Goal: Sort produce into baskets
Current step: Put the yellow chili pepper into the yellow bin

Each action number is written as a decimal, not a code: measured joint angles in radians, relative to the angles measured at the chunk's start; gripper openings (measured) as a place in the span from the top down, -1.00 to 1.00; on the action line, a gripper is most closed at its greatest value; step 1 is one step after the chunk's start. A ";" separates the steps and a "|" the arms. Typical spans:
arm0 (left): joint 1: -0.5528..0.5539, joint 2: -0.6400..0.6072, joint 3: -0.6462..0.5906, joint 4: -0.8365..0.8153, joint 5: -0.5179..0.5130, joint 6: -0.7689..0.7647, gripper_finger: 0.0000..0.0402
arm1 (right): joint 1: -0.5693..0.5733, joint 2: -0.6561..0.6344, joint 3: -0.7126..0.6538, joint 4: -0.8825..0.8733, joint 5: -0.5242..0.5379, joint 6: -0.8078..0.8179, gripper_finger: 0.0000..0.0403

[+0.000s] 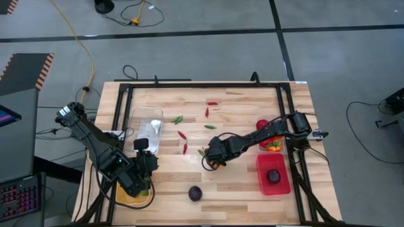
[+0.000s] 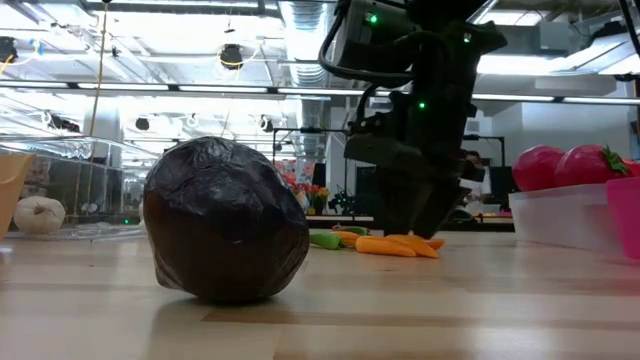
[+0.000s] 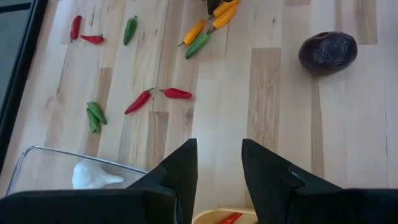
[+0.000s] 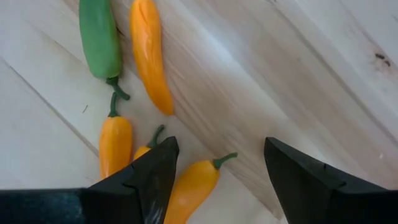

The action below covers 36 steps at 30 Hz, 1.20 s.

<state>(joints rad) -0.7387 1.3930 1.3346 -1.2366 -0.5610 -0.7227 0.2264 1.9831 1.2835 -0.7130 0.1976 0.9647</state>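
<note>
Chillies (image 4: pixel 148 56) crowd beneath spread right pincer (image 4: pixel 217 168); left pincer (image 3: pixel 219 163) apparently parted.

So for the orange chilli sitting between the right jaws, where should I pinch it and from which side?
Pinch the orange chilli across its thick mid-body, coming straight down from above. It lies flat on the table, its thin green stem pointing away, and the body gives more to hold than the stem. The right gripper stands open over it; another orange chilli lies close beside one jaw, so close carefully.
</note>
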 joint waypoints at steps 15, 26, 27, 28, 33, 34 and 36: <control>0.000 0.000 0.000 0.001 0.002 0.000 0.43 | 0.035 0.000 -0.001 0.001 -0.010 0.033 -0.19; 0.000 0.000 0.000 0.002 0.002 0.000 0.43 | 0.036 -0.005 0.004 0.014 -0.025 0.001 0.40; 0.000 0.000 0.000 0.001 0.002 0.001 0.43 | 0.036 -0.005 0.008 0.013 -0.029 -0.015 0.43; 0.000 0.000 0.000 0.001 0.002 0.000 0.43 | 0.036 -0.005 0.016 0.009 -0.033 -0.026 0.47; 0.000 0.000 0.000 0.002 0.001 0.001 0.43 | 0.038 -0.022 0.067 0.013 -0.043 -0.079 0.56; 0.000 0.000 0.000 0.002 0.002 0.001 0.43 | 0.038 -0.022 0.080 0.009 -0.041 -0.083 0.57; 0.000 0.000 0.000 0.002 0.003 0.003 0.43 | 0.037 -0.020 0.103 0.006 -0.034 -0.098 0.58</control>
<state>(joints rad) -0.7387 1.3930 1.3346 -1.2350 -0.5579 -0.7192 0.2630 1.9629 1.3867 -0.7066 0.1632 0.8668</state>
